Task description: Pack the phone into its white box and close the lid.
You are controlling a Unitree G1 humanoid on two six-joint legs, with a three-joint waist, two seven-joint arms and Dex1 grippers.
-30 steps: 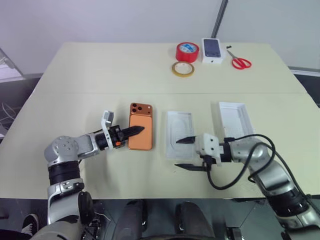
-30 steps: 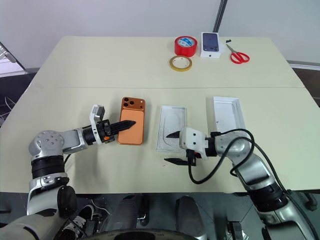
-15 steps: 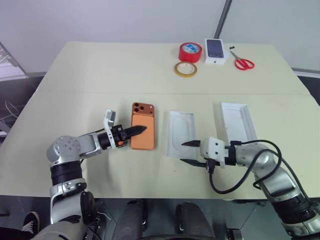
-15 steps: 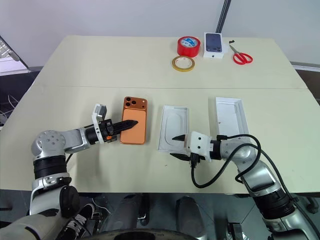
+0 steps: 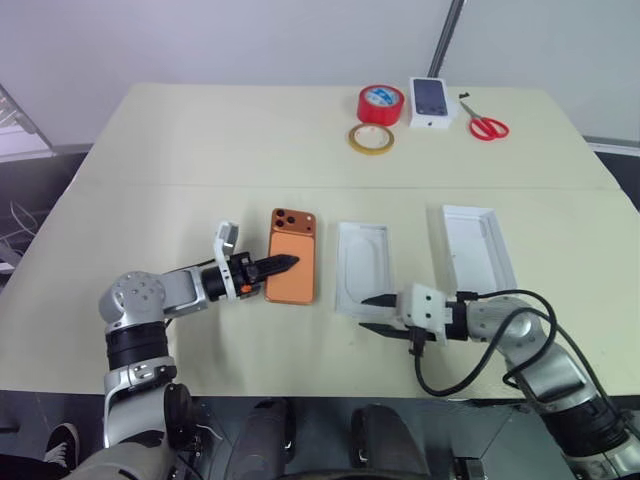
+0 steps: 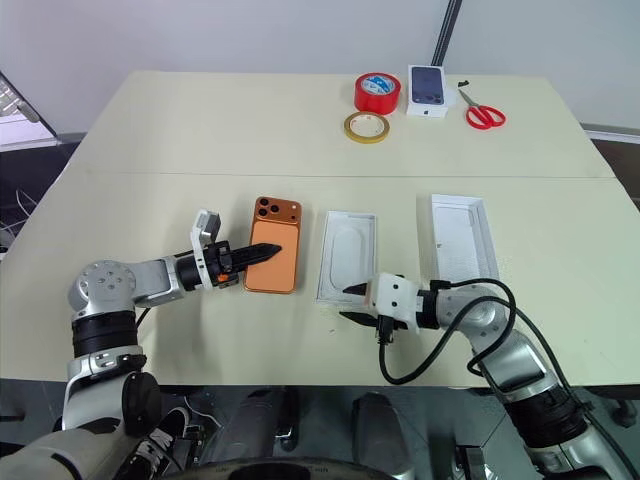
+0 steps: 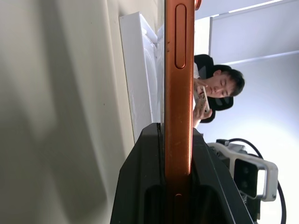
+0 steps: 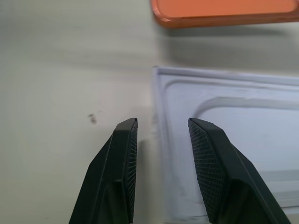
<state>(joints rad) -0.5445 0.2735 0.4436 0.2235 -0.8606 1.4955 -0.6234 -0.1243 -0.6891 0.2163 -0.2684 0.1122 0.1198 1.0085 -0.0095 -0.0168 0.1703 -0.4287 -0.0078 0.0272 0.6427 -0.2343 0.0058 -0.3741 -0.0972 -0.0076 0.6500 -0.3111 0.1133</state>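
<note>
Since a second ago my right gripper (image 6: 354,304) has narrowed from a wide spread to a half-open gap and now sits at the near end of the flat white insert (image 6: 346,256), while the phone (image 6: 273,257) has shifted a little toward that insert with my left gripper (image 6: 262,250) on it. My left fingers are closed on the phone's edge: in the left wrist view the orange side of the phone (image 7: 178,93) runs straight up between my two black fingers (image 7: 140,186), which press it from both sides. The phone is held back-up a little above the cream table (image 6: 200,130), its square camera bump at the far end, just beside the insert and apart from it. My right jaws stand partly apart and hold nothing; in the right wrist view one finger (image 8: 119,163) is over bare table and the other is over the insert's near corner (image 8: 224,121), so the insert's rim lies between them, though I cannot tell whether either finger touches it. The lid (image 6: 458,236), a plain white shallow tray, lies to the right of the insert, well clear of the phone. At the far edge of the table sit a red tape roll (image 6: 376,92), a tan tape ring (image 6: 366,126), a small white box with a phone picture (image 6: 426,88) and red-handled scissors (image 6: 481,113). A person (image 7: 212,91) shows beyond the table in the left wrist view.
</note>
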